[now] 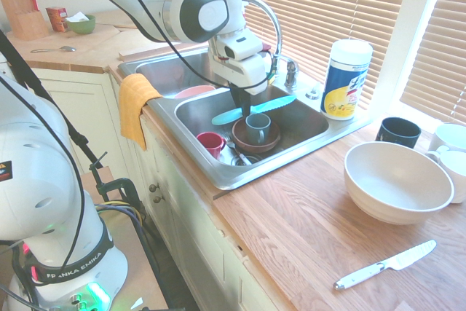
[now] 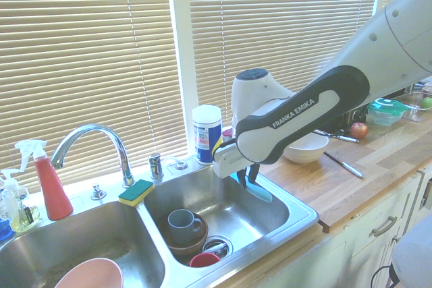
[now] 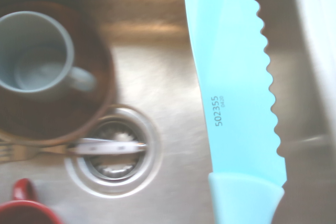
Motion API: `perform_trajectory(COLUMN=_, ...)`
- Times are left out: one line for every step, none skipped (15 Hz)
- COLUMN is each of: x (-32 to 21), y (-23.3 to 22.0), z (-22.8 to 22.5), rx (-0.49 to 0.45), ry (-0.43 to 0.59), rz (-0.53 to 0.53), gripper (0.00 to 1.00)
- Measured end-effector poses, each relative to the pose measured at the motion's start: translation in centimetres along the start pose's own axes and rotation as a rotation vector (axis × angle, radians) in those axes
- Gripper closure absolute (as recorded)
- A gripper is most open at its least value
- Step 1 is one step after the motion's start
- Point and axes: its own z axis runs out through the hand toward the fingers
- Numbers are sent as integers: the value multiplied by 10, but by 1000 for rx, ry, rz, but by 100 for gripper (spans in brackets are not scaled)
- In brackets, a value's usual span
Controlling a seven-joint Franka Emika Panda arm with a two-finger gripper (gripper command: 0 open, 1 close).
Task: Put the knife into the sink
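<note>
Your gripper (image 1: 240,104) is pinched shut on the knife (image 1: 255,110), holding it level in the air over the sink (image 1: 306,125); just below sit a grey mug (image 1: 258,127) and brown bowl (image 1: 255,140)

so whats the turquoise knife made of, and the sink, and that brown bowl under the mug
Knife: looks like plastic, one matte turquoise piece, moulded serrations, printed number on the blade.
Sink: stainless steel, brushed grey with soft reflections.
Brown bowl: glossy dark brown, probably glazed ceramic, though the blur leaves it open.
</note>
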Motion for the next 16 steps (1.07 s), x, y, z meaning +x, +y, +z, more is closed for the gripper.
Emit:
perform_trajectory(x=-8, y=-6, z=10, rx=2, ry=-6, rz=10, gripper=100)
perform_trajectory(x=-15, y=-12, z=20, rx=6, ry=-12, rz=17, gripper=100)
perform_trajectory(x=-21, y=-16, z=29, rx=8, ry=-16, rz=21, gripper=100)
perform_trajectory(x=-25, y=-19, z=39, rx=8, ry=-19, rz=25, gripper=100)
perform_trajectory(x=-27, y=-21, z=50, rx=8, ry=-21, rz=28, gripper=100)
perform_trajectory(x=-28, y=-23, z=61, rx=9, ry=-25, rz=28, gripper=100)
perform_trajectory(x=-27, y=-23, z=73, rx=9, ry=-28, rz=28, gripper=100)
perform_trajectory(x=-25, y=-23, z=86, rx=9, ry=-33, rz=29, gripper=100)
perform_trajectory(x=-23, y=-24, z=99, rx=8, ry=-39, rz=31, gripper=100)
perform_trajectory(x=-20, y=-25, z=111, rx=6, ry=-45, rz=34, gripper=100)
perform_trajectory(x=-16, y=-25, z=124, rx=5, ry=-52, rz=37, gripper=100)
perform_trajectory(x=-13, y=-25, z=136, rx=3, ry=-59, rz=39, gripper=100)
perform_trajectory(x=-9, y=-24, z=149, rx=1, ry=-65, rz=38, gripper=100)
perform_trajectory(x=-5, y=-24, z=161, rx=-3, ry=-71, rz=34, gripper=100)
perform_trajectory(x=-1, y=-24, z=173, rx=-6, ry=-80, rz=38, gripper=100)
perform_trajectory(x=3, y=-24, z=184, rx=-8, ry=-90, rz=46, gripper=100)
